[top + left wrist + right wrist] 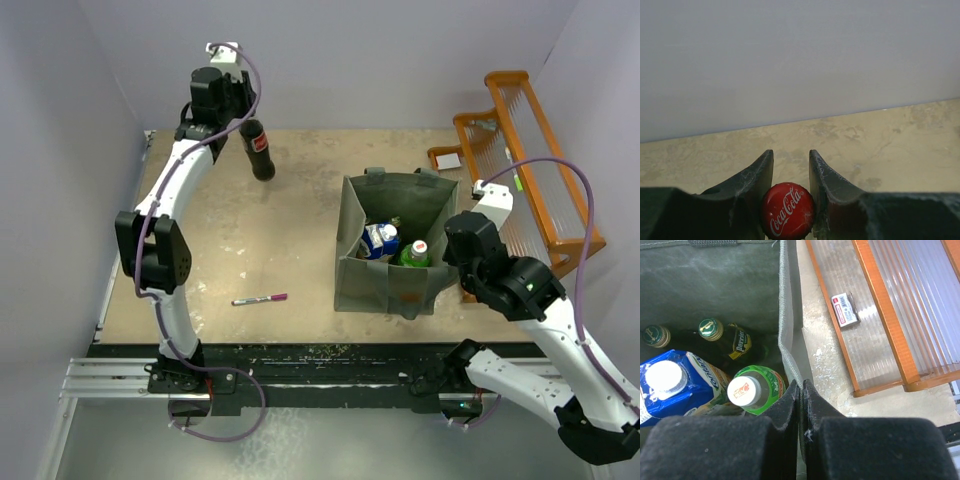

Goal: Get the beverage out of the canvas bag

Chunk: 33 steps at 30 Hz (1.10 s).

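Note:
The beverage, a dark cola bottle [260, 152] with a red cap [788, 210], is outside the bag at the back left of the table. My left gripper [246, 120] is shut on its neck, and the cap shows between the fingers [822, 175]. The grey-green canvas bag [380, 290] stands open at centre right. My right gripper [801, 385] is shut on the rim of its right wall [786, 330], and in the top view it [450, 262] sits at that edge. Inside are a blue-white carton [380, 240], a green bottle with a white cap [747, 390] and two dark green bottles [722, 335].
An orange wooden rack [520, 160] leans at the back right, close behind my right arm. A small white card [845, 310] lies by it. A pink pen [260, 299] lies on the table to the right of the left arm. Grey walls close in the back and sides.

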Available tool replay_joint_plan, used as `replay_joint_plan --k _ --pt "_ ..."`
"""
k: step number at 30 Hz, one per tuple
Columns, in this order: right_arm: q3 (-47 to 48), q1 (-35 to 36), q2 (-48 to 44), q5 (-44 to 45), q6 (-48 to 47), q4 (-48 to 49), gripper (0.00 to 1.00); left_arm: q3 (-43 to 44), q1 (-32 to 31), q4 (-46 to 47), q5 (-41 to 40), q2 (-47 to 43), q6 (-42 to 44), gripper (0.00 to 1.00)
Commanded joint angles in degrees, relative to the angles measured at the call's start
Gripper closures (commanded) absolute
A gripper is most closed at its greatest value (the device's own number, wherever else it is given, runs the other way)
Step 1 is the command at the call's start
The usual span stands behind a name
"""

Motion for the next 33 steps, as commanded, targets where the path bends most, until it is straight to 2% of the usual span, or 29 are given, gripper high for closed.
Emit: replay_joint_plan --k 1,8,26,27,28,31,33 --pt "0.47 -0.15 0.47 1.59 -1.28 3.10 0.95 -0.38 0.49 22.78 0.53 -3.49 6.62 1.00" --pt "1.01 -0.14 0.52 2.13 -1.46 3.09 0.94 -4.47 0.75 30.06 1.83 -1.65 8.42 1.00" --pt "1.73 -0.19 0.44 2.40 -1.23 2.47 0.93 -8.91 0.84 34.23 4.13 0.70 9.19 1.00" --pt "1.68 -0.17 0.33 2.41 -1.18 2.42 0.93 -9.05 0.84 33.99 3.97 0.60 9.14 0.97" --pt "1.72 -0.16 0.33 2.40 -1.14 2.41 0.93 -9.32 0.84 33.95 3.49 0.46 8.95 0.88" --pt "1.85 -0.20 0.35 2.42 -1.12 2.53 0.93 -10.29 0.84 33.85 2.01 -0.04 8.69 0.54" --pt "1.90 -0.20 0.32 2.48 -1.26 2.62 0.93 -10.51 0.84 33.15 1.43 -0.41 8.72 0.36"
